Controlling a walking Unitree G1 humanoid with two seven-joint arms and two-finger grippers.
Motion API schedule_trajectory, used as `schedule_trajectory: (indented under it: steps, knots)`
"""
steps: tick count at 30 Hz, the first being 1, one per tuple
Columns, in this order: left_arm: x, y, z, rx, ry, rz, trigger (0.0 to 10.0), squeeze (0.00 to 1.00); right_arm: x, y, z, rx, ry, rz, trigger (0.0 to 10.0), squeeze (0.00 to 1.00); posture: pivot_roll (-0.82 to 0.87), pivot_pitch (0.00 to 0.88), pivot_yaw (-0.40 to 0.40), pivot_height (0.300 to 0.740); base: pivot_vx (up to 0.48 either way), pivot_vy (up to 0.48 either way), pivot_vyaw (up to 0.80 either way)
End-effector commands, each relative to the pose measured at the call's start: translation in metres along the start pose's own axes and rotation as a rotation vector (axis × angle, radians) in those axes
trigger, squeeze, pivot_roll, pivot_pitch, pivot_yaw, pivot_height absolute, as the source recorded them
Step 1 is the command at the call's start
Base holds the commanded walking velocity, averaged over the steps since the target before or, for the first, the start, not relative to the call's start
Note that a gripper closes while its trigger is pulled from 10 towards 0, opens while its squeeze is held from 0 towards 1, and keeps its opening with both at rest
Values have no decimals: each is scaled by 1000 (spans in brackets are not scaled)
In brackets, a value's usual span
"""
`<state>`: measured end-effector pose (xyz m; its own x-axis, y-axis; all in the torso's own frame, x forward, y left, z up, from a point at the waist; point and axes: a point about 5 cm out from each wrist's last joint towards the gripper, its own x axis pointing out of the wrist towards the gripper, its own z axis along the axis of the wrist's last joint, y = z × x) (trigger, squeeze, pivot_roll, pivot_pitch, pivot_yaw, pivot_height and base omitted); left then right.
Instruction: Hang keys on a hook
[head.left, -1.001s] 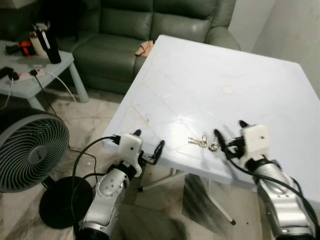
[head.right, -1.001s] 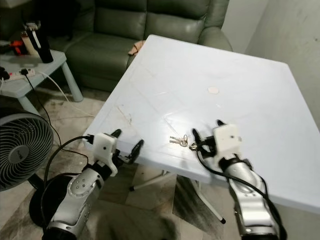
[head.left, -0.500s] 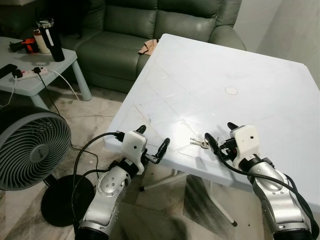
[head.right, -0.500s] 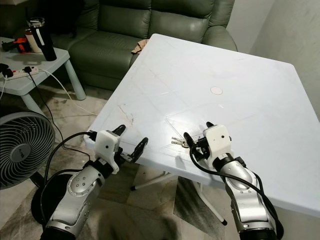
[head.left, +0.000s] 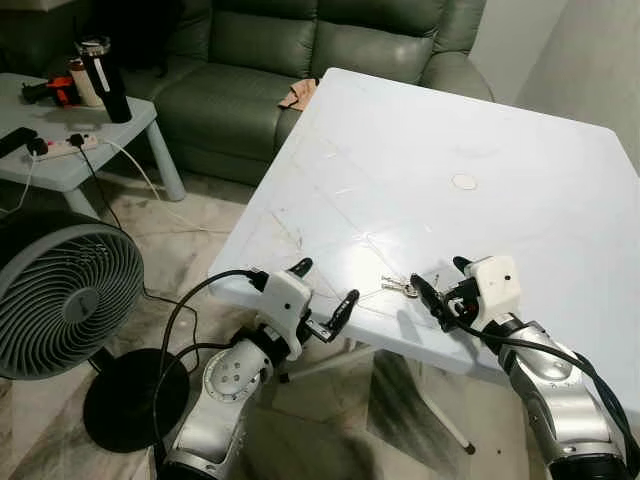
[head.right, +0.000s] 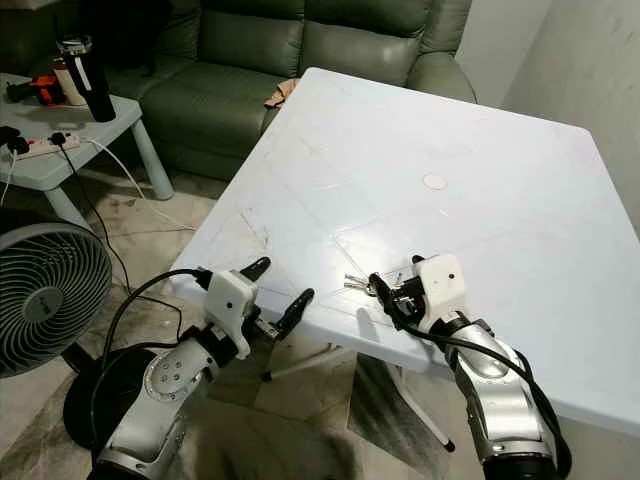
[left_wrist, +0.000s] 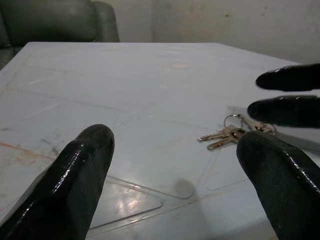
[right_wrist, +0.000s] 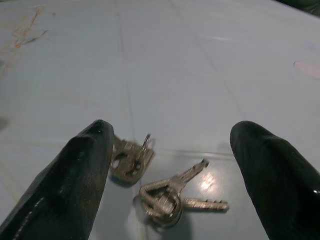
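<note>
1. While my right gripper (right_wrist: 170, 165) sits low over the near edge of the white table (head.left: 480, 130), its two black fingers (right_wrist: 80, 185) are spread wide and hold nothing.
2. The keys (right_wrist: 162, 192) lie flat on the table between those two fingers. One small bunch rests right beside one finger, and a ring with more keys lies just next to it.
3. A second ago my right gripper was a bit higher over the table with the keys just beside its tip. Now it sits lower, and the keys (head.left: 400, 288) are just past its fingertips.
4. My left gripper (head.left: 325, 300) is wide open too and holds nothing. It floats at the near edge of the table, not touching it.
5. A second ago my left gripper was lower and more to my left, down by the table's corner. Now it is up higher and nearer the keys (left_wrist: 235, 132), but still apart from them.
6. From my left wrist I can see my right gripper's fingertips (left_wrist: 287, 77) just beside the keys.
7. Off to my left a round fan (head.left: 65, 300) stands on the floor.
8. A green sofa (head.left: 250, 60) sits behind the table, and a small side table (head.left: 60, 165) holds a dark bottle (head.left: 100, 80).
</note>
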<state>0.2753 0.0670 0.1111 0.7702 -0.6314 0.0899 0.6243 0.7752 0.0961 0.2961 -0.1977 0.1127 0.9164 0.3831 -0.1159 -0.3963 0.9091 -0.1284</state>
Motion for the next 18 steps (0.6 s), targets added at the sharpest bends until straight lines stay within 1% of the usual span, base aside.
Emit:
schedule_trajectory:
  steps: [1, 2, 4, 5, 10, 14, 15, 18]
  knots:
    - [-1, -6, 2, 12, 1, -28, 10000, 0, -8, -6, -6, 48, 5, 16, 10000, 0, 52, 123, -78, 740, 0, 0, 0]
    - [-1, -6, 2, 12, 2, -31, 10000, 0, -11, -6, -6, 64, -2, 38, 10000, 0, 52, 124, -77, 740, 0, 0, 0]
    - [-1, -6, 2, 12, 2, -31, 10000, 0, -11, -6, -6, 64, -2, 38, 10000, 0, 52, 124, -77, 740, 0, 0, 0]
    - [-1, -6, 2, 11, 2, -31, 10000, 0, -14, -5, -8, 67, -1, 68, 10000, 0, 50, 124, -75, 740, 0, 0, 0]
    - [0, -4, 3, 15, 4, -30, 10000, 0, -19, -3, -13, 43, 31, 97, 10000, 0, 49, 125, -69, 740, 0, 0, 0]
    - [1, -3, 4, 18, 3, -31, 10000, 0, -17, 3, -16, 46, 44, 114, 10000, 0, 49, 125, -69, 740, 0, 0, 0]
    - [0, -3, 4, 18, 3, -31, 10000, 0, -16, 7, -16, 55, 42, 122, 10000, 0, 50, 127, -68, 740, 0, 0, 0]
    - [1, -4, 5, 18, 2, -31, 10000, 0, -12, 10, -18, 64, 60, 97, 10000, 0, 53, 128, -69, 740, 0, 0, 0]
